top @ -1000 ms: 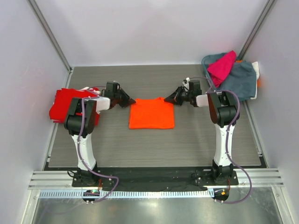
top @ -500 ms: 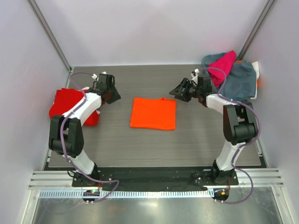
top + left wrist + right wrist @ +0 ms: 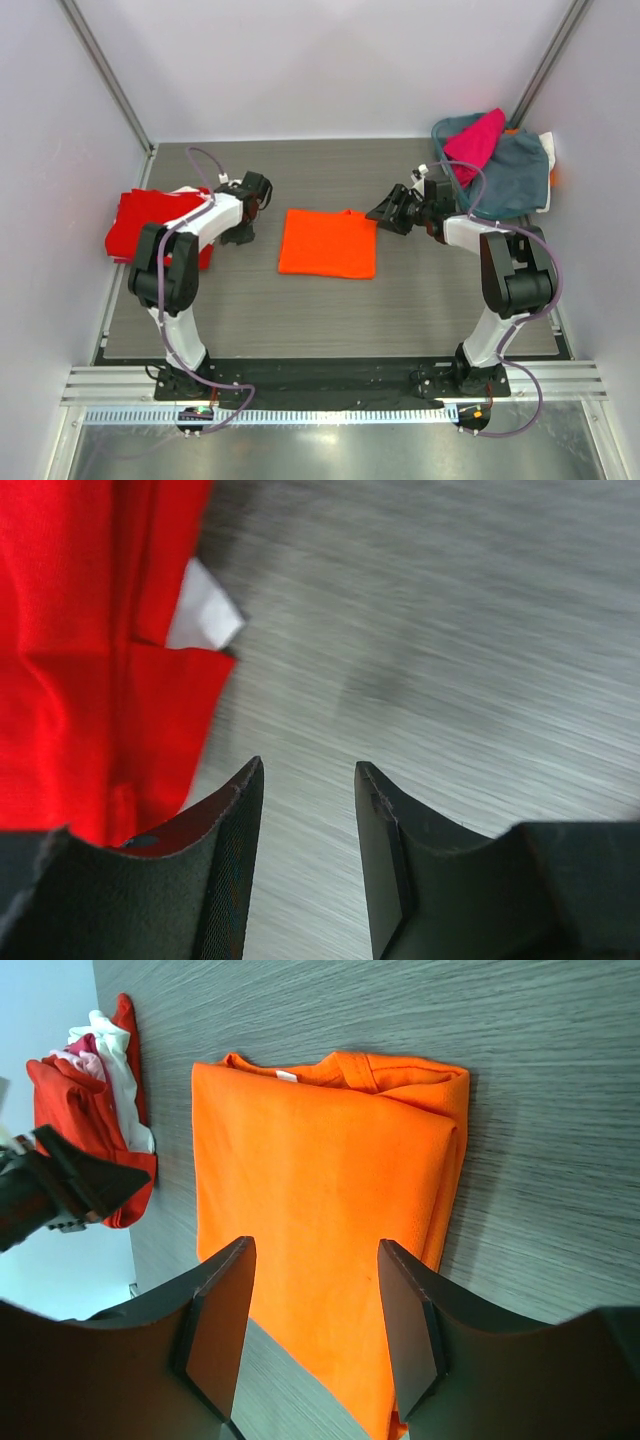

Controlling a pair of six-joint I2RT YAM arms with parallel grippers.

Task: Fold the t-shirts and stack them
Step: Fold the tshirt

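Your grey worktop (image 3: 400, 300) has the folded orange t-shirt (image 3: 328, 243) at its centre, limp and light, so pinch a doubled edge. The left jaws and right jaws both stand apart, empty. The magenta t-shirt (image 3: 475, 140) on the far-right heap (image 3: 515, 175) shows only from above, while the left wrist view brings the red t-shirt (image 3: 70, 660) close.

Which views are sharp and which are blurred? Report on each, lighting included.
Left wrist view: the grey wood-grain table is smeared by blur, the bright red fabric t-shirt soft-edged. Right wrist view: crisp grain, the folded orange fabric t-shirt in sharp focus. Top view: even light, faint shadows, mild sheen on the metal strip at the bottom.
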